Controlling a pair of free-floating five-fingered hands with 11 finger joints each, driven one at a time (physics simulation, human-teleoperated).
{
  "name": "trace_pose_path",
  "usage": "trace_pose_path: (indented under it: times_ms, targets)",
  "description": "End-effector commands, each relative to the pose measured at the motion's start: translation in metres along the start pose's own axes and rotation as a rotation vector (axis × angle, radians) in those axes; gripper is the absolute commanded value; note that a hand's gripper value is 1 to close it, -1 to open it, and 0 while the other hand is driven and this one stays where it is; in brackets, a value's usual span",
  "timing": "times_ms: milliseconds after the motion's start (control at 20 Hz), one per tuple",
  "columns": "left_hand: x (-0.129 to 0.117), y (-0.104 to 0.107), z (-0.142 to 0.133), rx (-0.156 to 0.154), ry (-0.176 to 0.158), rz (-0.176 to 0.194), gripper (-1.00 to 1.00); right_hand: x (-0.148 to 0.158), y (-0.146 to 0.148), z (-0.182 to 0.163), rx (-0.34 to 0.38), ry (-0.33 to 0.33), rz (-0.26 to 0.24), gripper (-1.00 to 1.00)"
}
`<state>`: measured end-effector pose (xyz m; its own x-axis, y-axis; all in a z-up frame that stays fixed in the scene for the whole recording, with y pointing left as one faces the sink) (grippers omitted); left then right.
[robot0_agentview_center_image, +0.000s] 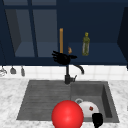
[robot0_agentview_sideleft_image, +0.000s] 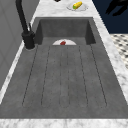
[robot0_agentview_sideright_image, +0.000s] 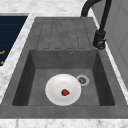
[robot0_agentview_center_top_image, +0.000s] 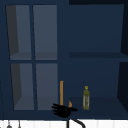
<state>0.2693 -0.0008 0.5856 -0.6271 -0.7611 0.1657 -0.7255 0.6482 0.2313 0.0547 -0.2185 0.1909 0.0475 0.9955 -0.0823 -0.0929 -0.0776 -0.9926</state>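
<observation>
My left hand hovers high above the faucet, fingers spread straight toward the left. It sits just under the lower end of an orange cabinet door handle, and shows at the cabinet's bottom edge in the upper view. My right hand hangs at the sink's front right edge, beside a large red ball. In the left side view a hand with loosely extended fingers floats off the counter's front, probably the right one. A white plate with a small red piece lies in the sink basin.
An olive bottle stands on the open cabinet shelf, with a small orange item left of it. Utensils hang on the left wall. A small plate with corn sits on the counter beyond the basin. The ribbed drainboard lies left of the basin.
</observation>
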Motion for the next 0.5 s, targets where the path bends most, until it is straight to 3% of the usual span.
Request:
trace_pose_path:
  times_ms: [0,200,300,450]
  targets:
    - [-0.016,-0.004,-0.005,-0.019,0.015,0.074,-1.0,0.0,0.0,0.0,0.0,0.0,0.0,0.0]
    - [-0.019,-0.006,-0.011,-0.02,0.025,0.075,-1.0,0.0,0.0,0.0,0.0,0.0,0.0,0.0]
    - [-0.012,0.003,-0.003,0.003,0.008,0.009,-1.0,0.0,0.0,0.0,0.0,0.0,0.0,0.0]
    - [-0.014,0.0,-0.004,-0.001,0.009,0.011,-1.0,0.0,0.0,0.0,0.0,0.0,0.0,0.0]
